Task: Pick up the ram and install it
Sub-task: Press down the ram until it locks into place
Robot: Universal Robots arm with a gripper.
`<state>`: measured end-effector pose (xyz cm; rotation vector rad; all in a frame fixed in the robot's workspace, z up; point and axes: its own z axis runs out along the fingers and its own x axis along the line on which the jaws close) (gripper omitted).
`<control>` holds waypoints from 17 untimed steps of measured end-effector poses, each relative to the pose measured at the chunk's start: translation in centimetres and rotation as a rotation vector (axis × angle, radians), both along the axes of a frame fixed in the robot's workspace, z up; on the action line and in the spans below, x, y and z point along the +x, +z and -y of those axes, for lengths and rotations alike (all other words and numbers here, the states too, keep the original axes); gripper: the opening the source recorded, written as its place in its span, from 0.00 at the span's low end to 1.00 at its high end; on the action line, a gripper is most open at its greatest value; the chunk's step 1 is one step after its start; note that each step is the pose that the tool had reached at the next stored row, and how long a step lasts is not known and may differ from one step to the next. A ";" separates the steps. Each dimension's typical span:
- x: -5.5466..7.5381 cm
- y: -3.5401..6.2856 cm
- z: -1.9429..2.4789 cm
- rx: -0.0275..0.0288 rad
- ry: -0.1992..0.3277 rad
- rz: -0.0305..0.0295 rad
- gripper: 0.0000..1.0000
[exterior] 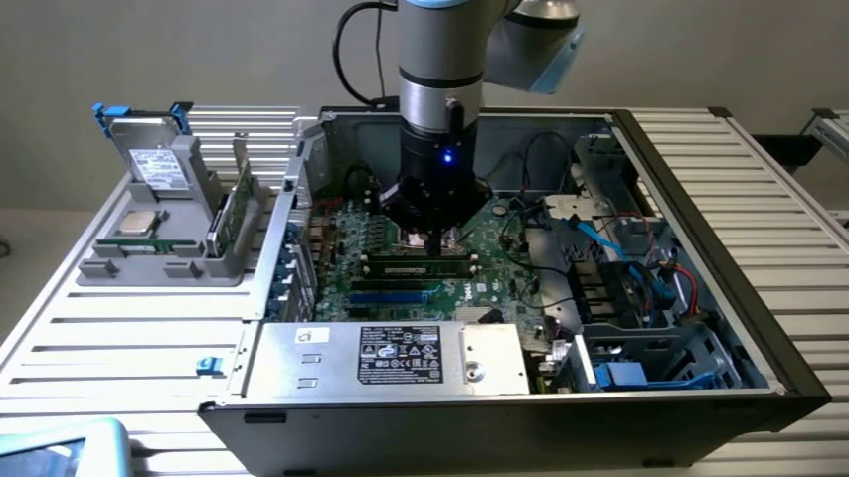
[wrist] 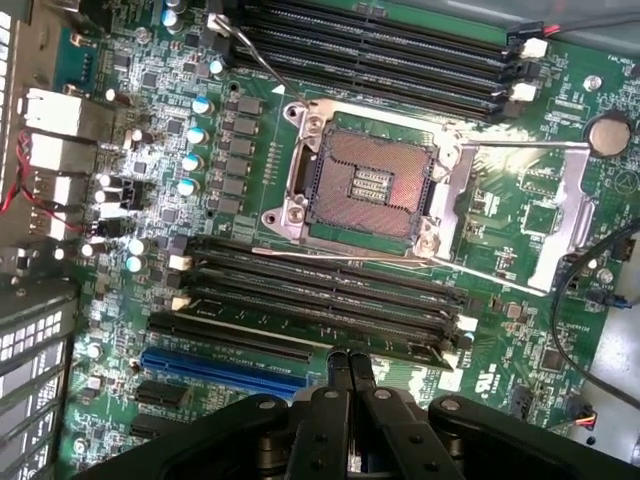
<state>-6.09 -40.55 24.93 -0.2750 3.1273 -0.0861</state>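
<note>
The ram (exterior: pixel 422 265) is a slim green stick lying along one of the black slots beside the open processor socket (wrist: pixel 365 185) on the motherboard. In the wrist view the ram (wrist: pixel 310 322) runs the length of the slot nearest my fingers. My gripper (exterior: pixel 434 244) hangs straight down inside the computer case, directly over that slot. Its fingertips are pressed together with nothing between them, and the gripper (wrist: pixel 346 362) sits right at the stick's long edge. I cannot tell whether the tips touch the ram.
The open case (exterior: pixel 690 179) walls in the motherboard, with cables and drive cages on the exterior view's right and the power supply (exterior: pixel 398 356) in front. A grey holder (exterior: pixel 146 263) on the exterior view's left carries a silver processor chip (exterior: pixel 137 221) and a green expansion card (exterior: pixel 237 214).
</note>
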 end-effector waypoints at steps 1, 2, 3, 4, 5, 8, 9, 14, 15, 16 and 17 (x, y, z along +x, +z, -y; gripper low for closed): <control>0.0 0.00 0.00 0.0001 -0.013 0.0001 0.11; 0.0 0.00 0.00 0.0000 -0.026 0.0001 0.11; 0.0 0.00 0.00 0.0000 -0.039 0.0001 0.11; 0.0 0.00 0.00 0.0000 -0.054 0.0002 0.11; 0.0 0.00 0.00 0.0000 -0.067 0.0003 0.11; 0.0 0.00 0.00 0.0001 -0.107 0.0005 0.11; 0.0 0.00 0.00 0.0001 -0.120 0.0005 0.11; 0.0 0.00 0.00 0.0000 -0.188 0.0010 0.11; 0.0 0.00 0.00 -0.0002 -0.199 0.0012 0.11; 0.0 -0.01 -0.01 -0.0010 -0.204 0.0014 0.11; 0.0 -0.01 0.00 -0.0012 -0.204 0.0014 0.11</control>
